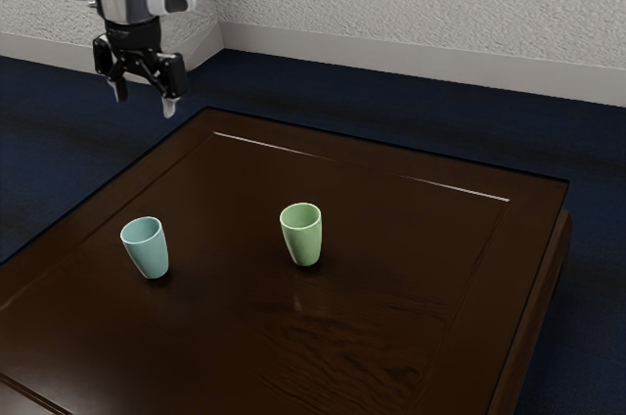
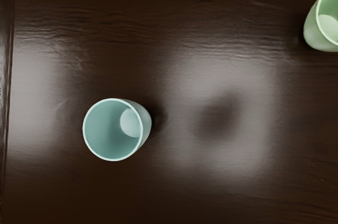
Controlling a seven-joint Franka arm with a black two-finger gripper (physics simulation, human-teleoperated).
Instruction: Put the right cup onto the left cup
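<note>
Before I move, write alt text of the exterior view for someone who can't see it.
A teal cup toward the exterior view's left and a green cup near its middle stand upright and apart on a dark wooden table. The open, empty gripper hangs at upper left, touching neither.

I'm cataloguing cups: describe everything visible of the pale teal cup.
The pale teal cup, smooth and perhaps plastic, has a round open mouth, thin lighter rim, no handle and sides tapering to its base. It stands upright, empty, on the dark brown wooden table, toward the exterior view's left, apart from the pale green cup. Only the table touches it.
</note>
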